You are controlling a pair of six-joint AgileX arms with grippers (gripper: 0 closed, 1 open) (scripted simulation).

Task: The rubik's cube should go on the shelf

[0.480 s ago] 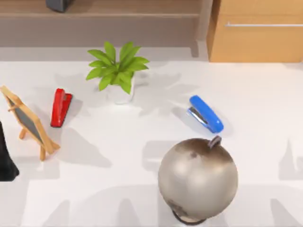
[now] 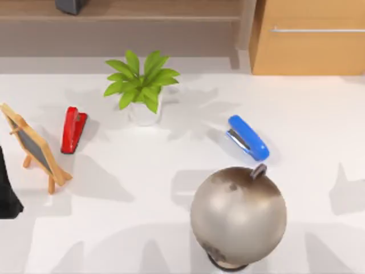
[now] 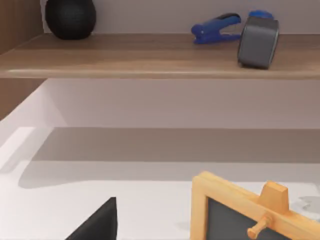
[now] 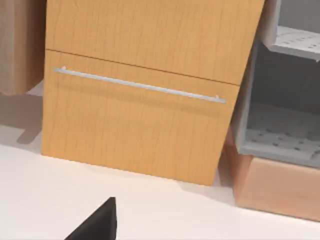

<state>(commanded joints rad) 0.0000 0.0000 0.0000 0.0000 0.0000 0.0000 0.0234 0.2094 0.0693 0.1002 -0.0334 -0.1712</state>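
Left gripper [image 2: 7, 197], grasp state I cannot tell, faces the shelf [image 2: 142, 8] from well in front; which way the rubik's cube lies I cannot tell

A potted plant [image 2: 142, 88] stands between two staplers [image 2: 73, 129], the globe [image 2: 238, 214] nearer, the shelf [image 2: 120, 28] behind.

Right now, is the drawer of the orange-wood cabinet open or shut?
Shut. The drawer front sits flush with the cabinet panel above it, only a thin seam between them, and its metal handle lies flat against the face.
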